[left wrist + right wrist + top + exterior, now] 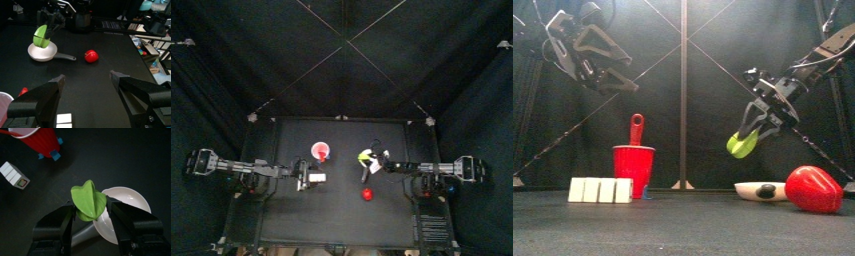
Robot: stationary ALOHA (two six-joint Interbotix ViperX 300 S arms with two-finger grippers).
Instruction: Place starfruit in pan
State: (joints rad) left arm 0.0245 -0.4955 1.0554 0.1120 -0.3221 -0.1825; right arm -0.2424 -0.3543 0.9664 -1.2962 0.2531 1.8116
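Right end effector (91,210) is clamped on the starfruit (89,200), jaws on either side of its lower half, ridged top sticking out past the tips. Fruit is airborne, clear of the table (673,225), hanging above the pan (762,190); the right wrist view puts it over the pan's rim (127,210) and handle side, not quite centred on the bowl. Handling guess: a light, rigid toy fruit with a smooth, slightly glossy skin, so weight is a non-issue but slip is. The star ribs give narrow contact lines, and a pinch across two ribs could let it twist or roll in the jaws. The current hold looks seated in the grooves between ribs, which I'd judge the better place to take it, mid-body rather than at a tip. Not fragile by the look of it, so a short drop into the pan should be fine. The pan itself looks small and light, likely to skid or tip if the fruit lands on the rim, so centre over the bowl before release. Left end effector (87,85) is spread wide, holding nothing, parked high on the left side over by the white blocks. Small red object (814,190) sits just beside the pan, out of the drop path.
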